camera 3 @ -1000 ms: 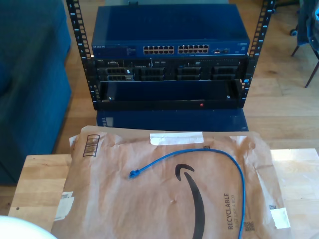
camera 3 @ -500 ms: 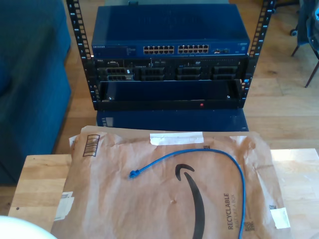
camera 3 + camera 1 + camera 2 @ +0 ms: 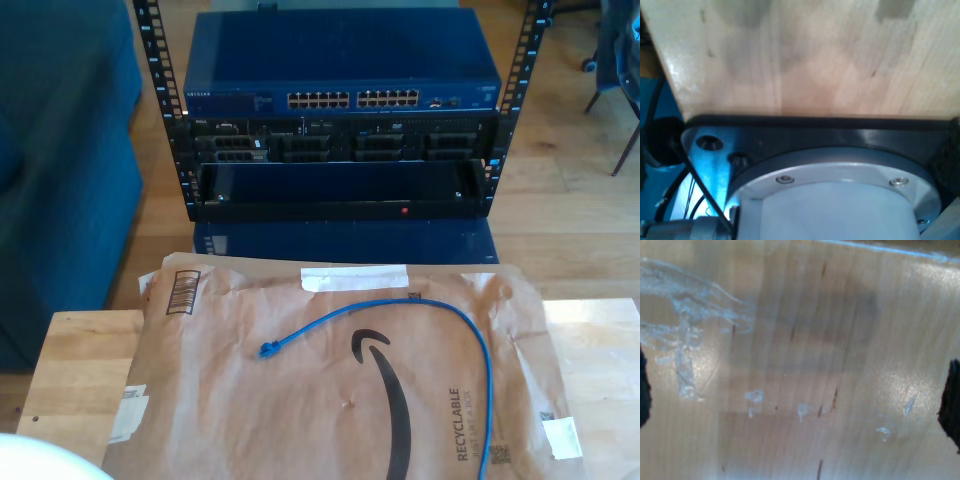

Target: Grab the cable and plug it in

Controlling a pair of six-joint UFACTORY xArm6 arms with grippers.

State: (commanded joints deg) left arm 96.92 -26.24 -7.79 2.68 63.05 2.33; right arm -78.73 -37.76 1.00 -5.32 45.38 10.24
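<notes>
Exterior view: the cable [image 3: 470, 340] lies loose on a brown paper mailer [image 3: 300, 420] covering the wooden table [image 3: 75, 365], one plug end at the mailer's nine o'clock side; at twelve o'clock the rack [image 3: 340, 150] holds a blue network switch [image 3: 340, 70] above black server units [image 3: 340, 140]. First wrist view: wood surface [image 3: 805, 55] and a grey round flange [image 3: 840, 195]; whether my first gripper's claw is apart or together cannot be told. Second wrist view: scuffed wood [image 3: 805, 365] with dark shapes at both edges; my second gripper's claw state cannot be told.

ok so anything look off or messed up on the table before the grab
Nothing damaged. The cable lies loose on a creased paper mailer covering the table, with one plug free. The second wrist view shows scuffed tape residue on the wood.
</notes>
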